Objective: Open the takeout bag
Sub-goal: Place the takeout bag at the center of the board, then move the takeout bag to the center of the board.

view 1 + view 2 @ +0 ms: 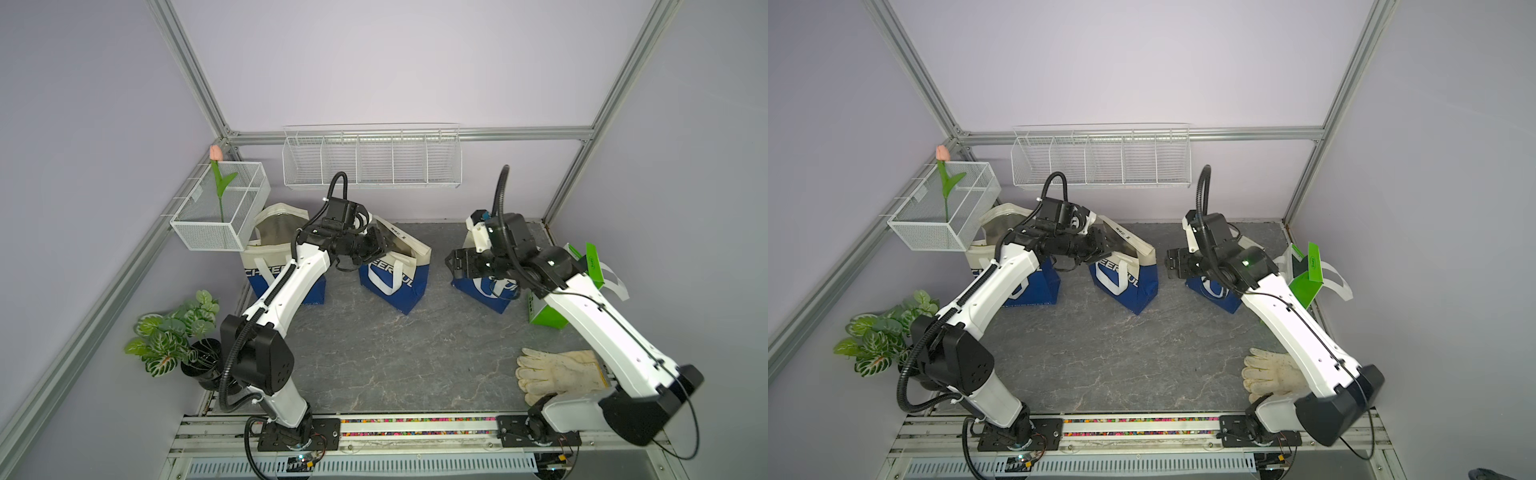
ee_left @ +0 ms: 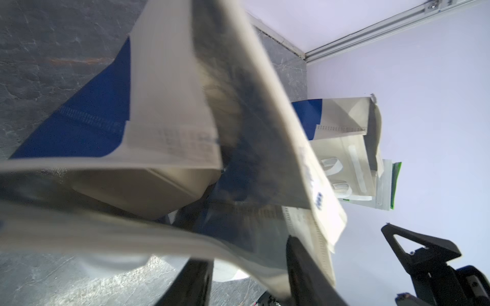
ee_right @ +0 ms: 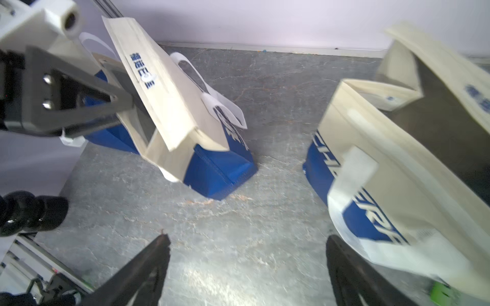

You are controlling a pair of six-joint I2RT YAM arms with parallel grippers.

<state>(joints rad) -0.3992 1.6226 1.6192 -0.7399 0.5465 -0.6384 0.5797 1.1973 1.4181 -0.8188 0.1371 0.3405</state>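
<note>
Left end effector (image 2: 249,251) gapes around the takeout bag (image 2: 164,92) rim; right end effector (image 3: 248,238) gapes over bare floor (image 3: 265,106).

A pair of off-white work gloves (image 1: 559,372) lay near the table's (image 1: 374,353) front right corner. A green package (image 1: 542,311) stood at the right edge. A leafy potted plant (image 1: 170,336) sat beside the front left corner. A mesh basket (image 1: 208,239) holding a pink tulip (image 1: 215,153) hung over the back left corner, a long wire rack (image 1: 372,160) above the back edge.
</note>
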